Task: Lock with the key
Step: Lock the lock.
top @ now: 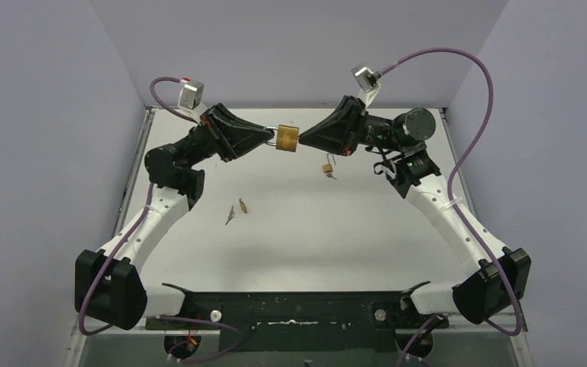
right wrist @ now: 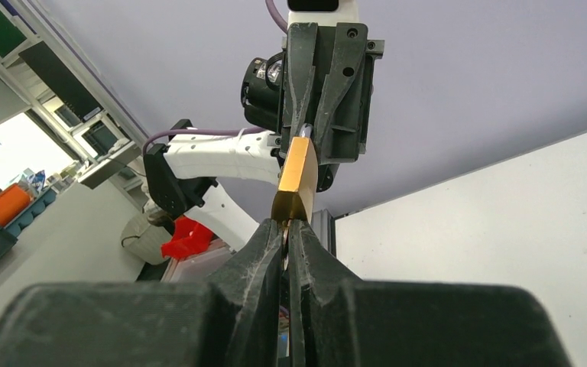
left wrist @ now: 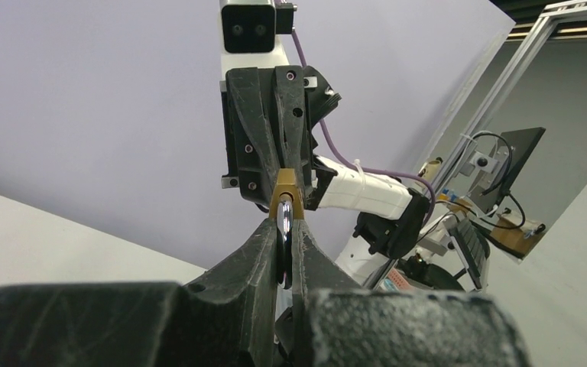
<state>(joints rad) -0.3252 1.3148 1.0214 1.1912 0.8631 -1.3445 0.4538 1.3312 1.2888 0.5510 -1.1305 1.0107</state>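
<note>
Top view: brass padlock (top: 287, 141) is held in the air above the table (top: 313, 237), upper centre of frame, between the two arms.

Left gripper (top: 272, 138) comes in from the left. In the left wrist view its fingers (left wrist: 264, 252) are clenched on the padlock's silver shackle (left wrist: 283, 237), and the brass body stands just above the tips at frame centre.

Right gripper (top: 303, 140) comes in from the right and meets the opposite end of the padlock body. In the right wrist view its fingers (right wrist: 264, 245) are pressed together right at the base of the body. A thin pale sliver shows between the tips, which looks like the key (right wrist: 284, 238). Its blade is hidden, so I cannot tell how far in it is.

The padlock lies roughly level between the two grippers, shackle end to the left.

Also on the table: a second, smaller padlock (top: 327, 168) just below and right of the held one, a small brass-coloured piece (top: 242, 205) left of centre, and a grey piece (top: 230, 217) just beside that. Both pieces are too small to identify.
</note>
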